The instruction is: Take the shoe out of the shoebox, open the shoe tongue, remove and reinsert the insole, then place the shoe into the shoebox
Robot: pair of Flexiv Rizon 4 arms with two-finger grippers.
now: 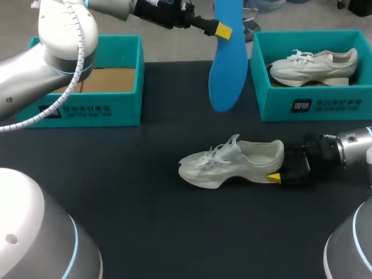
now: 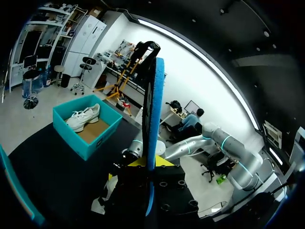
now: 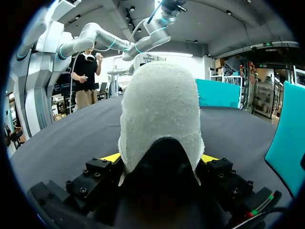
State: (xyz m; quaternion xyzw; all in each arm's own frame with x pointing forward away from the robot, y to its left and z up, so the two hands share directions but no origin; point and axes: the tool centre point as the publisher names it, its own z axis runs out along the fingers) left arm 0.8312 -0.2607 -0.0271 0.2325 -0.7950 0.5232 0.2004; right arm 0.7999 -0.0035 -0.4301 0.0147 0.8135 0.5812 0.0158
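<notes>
Much of my left claw (image 1: 223, 29) is hard to read: from above only one yellow tip shows, pressed on the upper end of the blue insole (image 1: 224, 75), and the other finger is hidden behind it. The insole hangs upright in the air from that grip, so the claw is closed on it. In my left wrist view I see it only edge-on, a thin blue strip rising from between my fingers. My right claw (image 1: 280, 167) comes in from 3 o'clock and is clamped on the heel of the shoe (image 1: 226, 163). Its far finger is hidden behind the heel from above, but the right wrist view shows both fingertips (image 3: 110, 157) against the heel's two sides. The shoe lies on the dark table (image 1: 116, 174), toe toward 9 o'clock, directly at 6 o'clock from the hanging insole; its pale inner lining can be seen. At the table's 10 o'clock, the teal left shoebox (image 1: 116, 104) is partly covered by my left arm and shows only a brown cardboard floor (image 1: 107, 80). At 2 o'clock, the right shoebox (image 1: 314, 104) holds a second shoe (image 1: 314, 65), white, toe toward 9 o'clock.
</notes>
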